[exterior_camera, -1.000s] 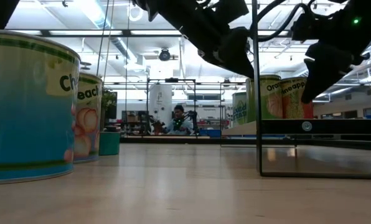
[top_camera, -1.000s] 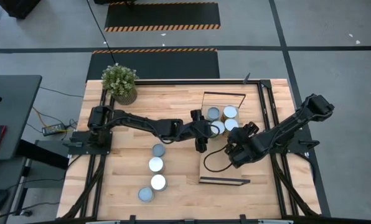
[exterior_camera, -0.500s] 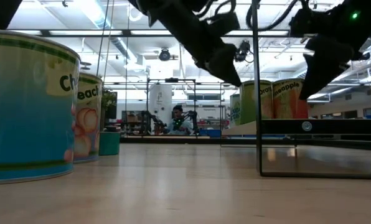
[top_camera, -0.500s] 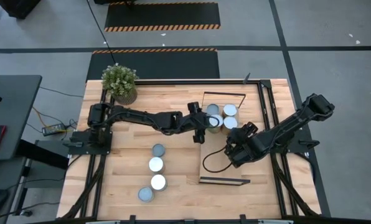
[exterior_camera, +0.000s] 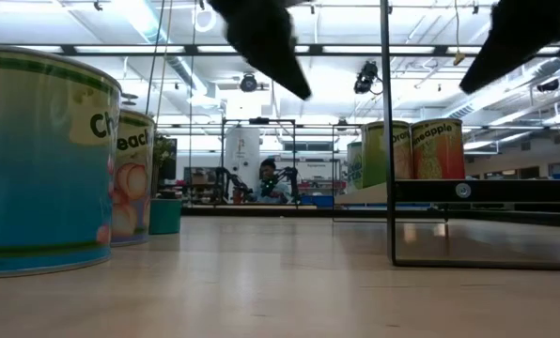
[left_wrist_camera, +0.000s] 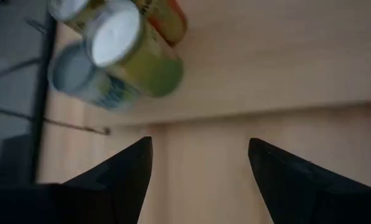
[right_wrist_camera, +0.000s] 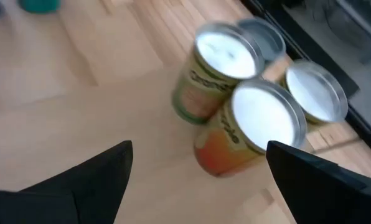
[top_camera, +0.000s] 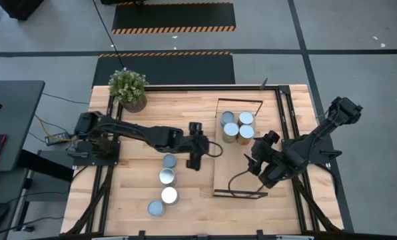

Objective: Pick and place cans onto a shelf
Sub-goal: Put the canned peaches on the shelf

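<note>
High view: left pincer (top_camera: pixel 193 162), released and empty, is hovering nearest the upright desk cans (top_camera: pixel 169 161), lying at its 7 to 8 o'clock.

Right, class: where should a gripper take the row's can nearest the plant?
Across the curved wall of the can, descending from above: it stands upright, lid up. Grip clear of the side facing the next can, which stands close.

Bright overhead lighting; low view arms motion-blurred; wrist views soft, cans (right_wrist_camera: pixel 248 118) blurred.
</note>
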{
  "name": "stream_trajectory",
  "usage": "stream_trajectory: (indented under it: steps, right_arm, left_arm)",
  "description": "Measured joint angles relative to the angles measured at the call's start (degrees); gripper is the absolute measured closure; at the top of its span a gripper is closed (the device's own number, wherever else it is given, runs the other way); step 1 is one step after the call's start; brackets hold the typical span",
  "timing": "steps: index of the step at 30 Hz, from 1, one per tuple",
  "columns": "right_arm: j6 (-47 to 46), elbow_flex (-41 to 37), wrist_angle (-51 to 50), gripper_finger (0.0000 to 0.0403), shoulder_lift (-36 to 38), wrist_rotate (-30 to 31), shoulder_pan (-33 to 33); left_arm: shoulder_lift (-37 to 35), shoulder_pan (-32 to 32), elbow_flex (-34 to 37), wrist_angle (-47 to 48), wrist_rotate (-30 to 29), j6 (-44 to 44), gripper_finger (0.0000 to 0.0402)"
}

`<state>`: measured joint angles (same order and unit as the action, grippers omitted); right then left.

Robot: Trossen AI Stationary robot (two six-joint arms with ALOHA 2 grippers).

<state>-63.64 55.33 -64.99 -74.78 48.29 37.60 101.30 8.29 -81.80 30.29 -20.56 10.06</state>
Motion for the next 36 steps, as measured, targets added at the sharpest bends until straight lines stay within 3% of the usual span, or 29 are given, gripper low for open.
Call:
stream_trajectory:
  steps: [5,11,18,26,36]
  right_arm:
    - [1.56,-0.02,0.72,0.0026,1.27,2.68,3.23]
    - [4.91,-0.04,1.12,0.0026,2.64,5.77,4.01]
    - [8.27,-0.04,1.3,0.0026,2.77,7.68,3.85]
    - [10.31,-0.04,1.27,0.0026,2.77,8.03,3.85]
    - [12.89,-0.04,1.11,0.0026,2.77,11.95,2.53]
  left_arm:
    - [-5.84,1.48,4.54,7.03,8.56,-6.65,0.0132]
    - [-9.45,5.11,4.85,19.04,18.99,-22.08,0.0132]
    - [-9.53,11.93,4.85,28.79,20.28,-34.72,0.0132]
    - [-11.5,18.5,4.84,28.99,18.85,-49.16,0.0132]
    - [-11.24,31.29,4.83,26.92,22.27,-79.18,0.0132]
